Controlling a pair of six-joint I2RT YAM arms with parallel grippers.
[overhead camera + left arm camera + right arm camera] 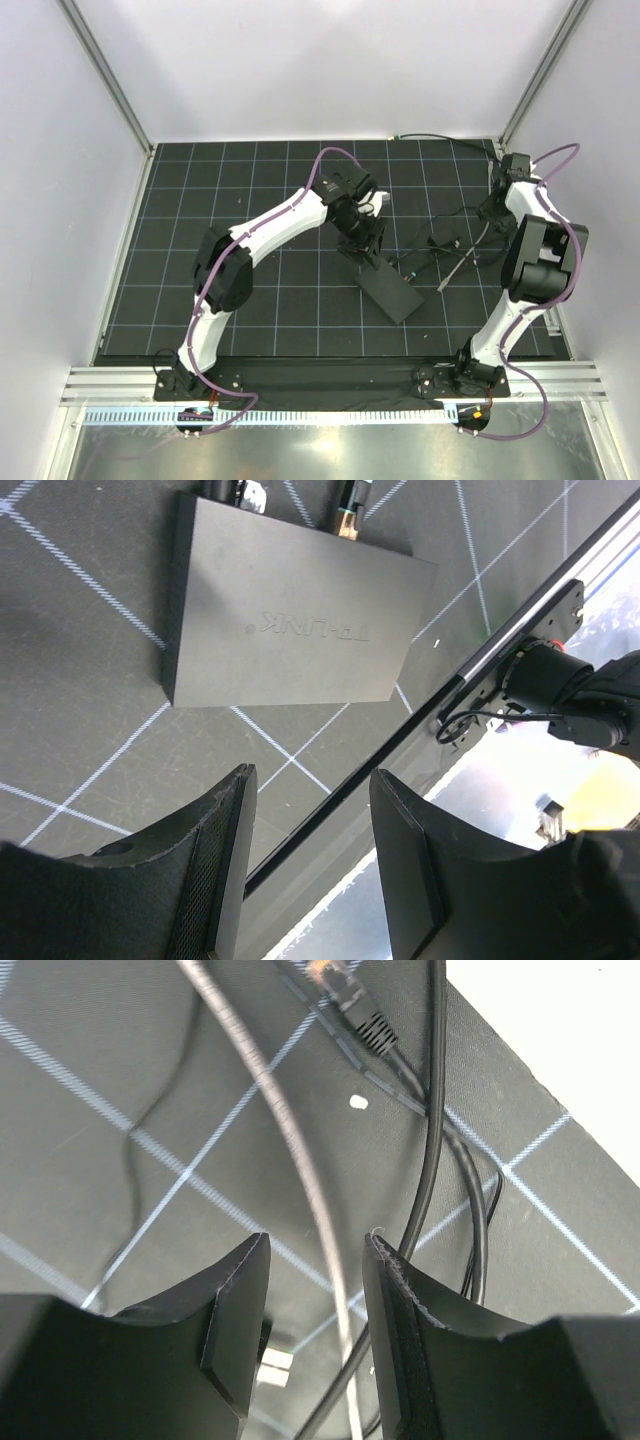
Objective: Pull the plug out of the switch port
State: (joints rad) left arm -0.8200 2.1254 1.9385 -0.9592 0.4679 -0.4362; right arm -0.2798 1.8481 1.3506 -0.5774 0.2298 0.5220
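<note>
A robotics lab test cell. Bare white panels point(320, 70) in aluminium framing point(110, 80) enclose a black gridded mat point(200, 190).

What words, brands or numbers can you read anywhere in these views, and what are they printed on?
"TP-LINK": on the top face of the flat black switch box, seen upside down in the left wrist view.
Nothing else can be read. In the top external view the box is too small for its logo to show, and the right wrist view shows no text.

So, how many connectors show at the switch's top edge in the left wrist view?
2: one connector near the switch's left corner, a second connector further right along that edge. Others may be outside the frame.
</note>
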